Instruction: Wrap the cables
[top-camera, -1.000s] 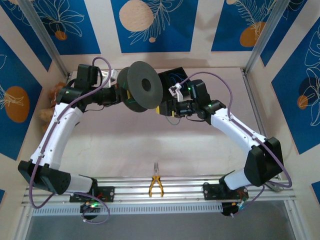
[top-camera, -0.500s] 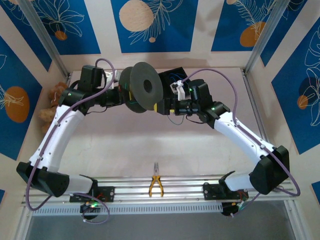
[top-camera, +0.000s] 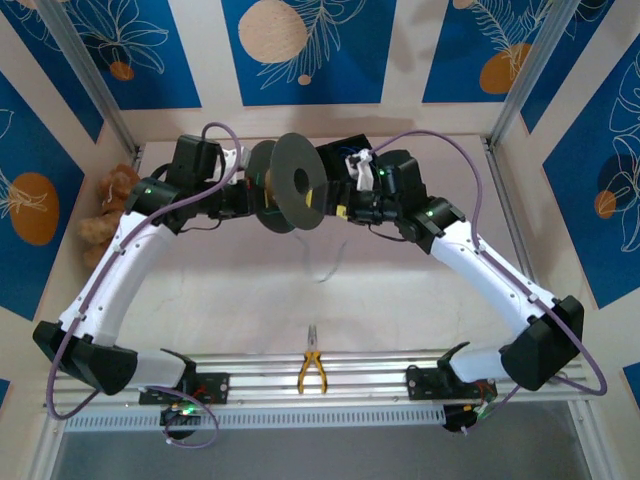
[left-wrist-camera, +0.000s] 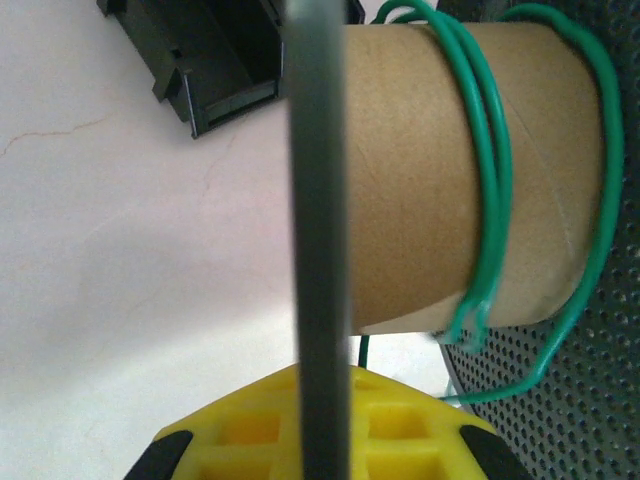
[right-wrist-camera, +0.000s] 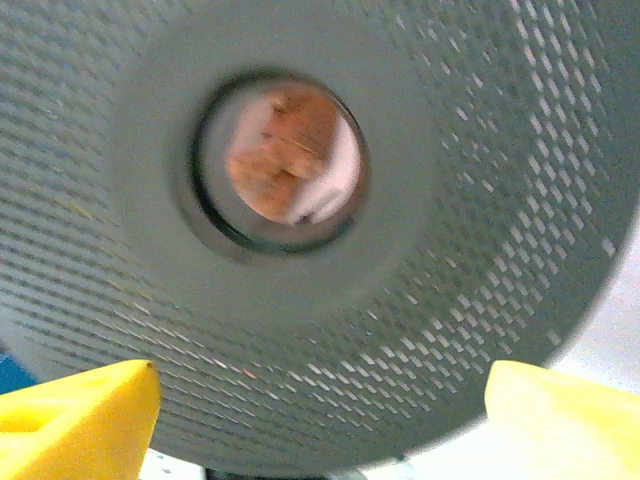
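The spool hangs in the air between the two arms, its axis running roughly level from one gripper to the other. The left gripper is clamped on the rim of the solid flange, which passes edge-on between its yellow fingers, so this arm carries the spool.

The green cable sits on the cardboard core, inside the spool between the two flanges. A few turns are wound there, bunched toward the perforated flange, and one loop bows loosely off the core beside that flange. In the top view a thin strand trails down from under the spool toward the table; its colour is too faint to tell.

The right gripper faces the outer face of the perforated flange, looking almost straight down the spool's axis at its centre hole. Its yellow fingers stand wide apart with nothing between them, so it is released.

From that gripper the wound cable lies beyond the flange, hidden behind it. The slack under the spool is on the right arm's side, so I judge that arm better placed to take it. It would likely need to drop below the flange rim to reach it.
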